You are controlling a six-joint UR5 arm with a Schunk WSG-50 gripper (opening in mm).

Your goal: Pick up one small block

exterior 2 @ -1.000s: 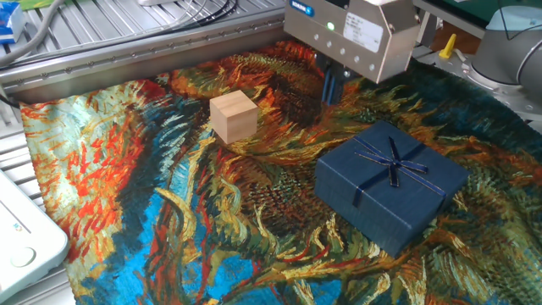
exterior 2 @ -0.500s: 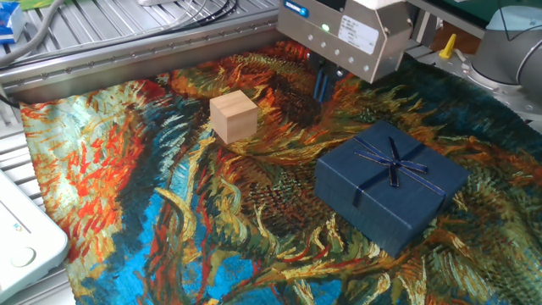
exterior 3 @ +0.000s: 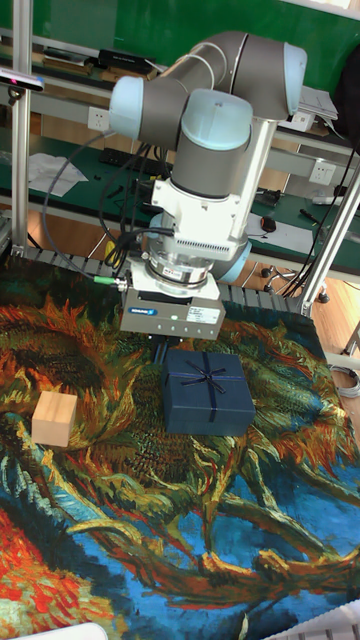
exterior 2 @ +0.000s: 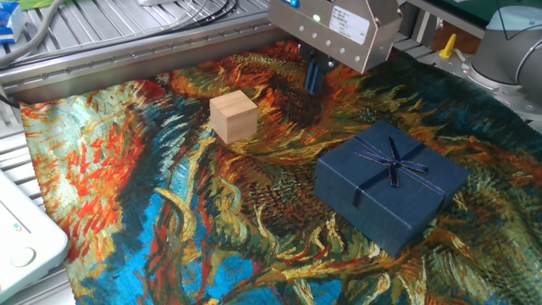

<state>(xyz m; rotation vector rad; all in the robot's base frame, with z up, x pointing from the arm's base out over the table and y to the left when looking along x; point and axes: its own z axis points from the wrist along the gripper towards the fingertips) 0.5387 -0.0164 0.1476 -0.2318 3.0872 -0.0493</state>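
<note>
The block sits free on the surface's left-far part, well left of the blue box. The end effector hovers beyond, empty; it is nearly closed. It should centre over the block, straddle opposite faces squarely, then descend.

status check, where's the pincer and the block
Pincer empty, off the cloth, nearly closed. Pale tan wooden cube untouched. Navy gift box off to the side, not blocking.
</note>
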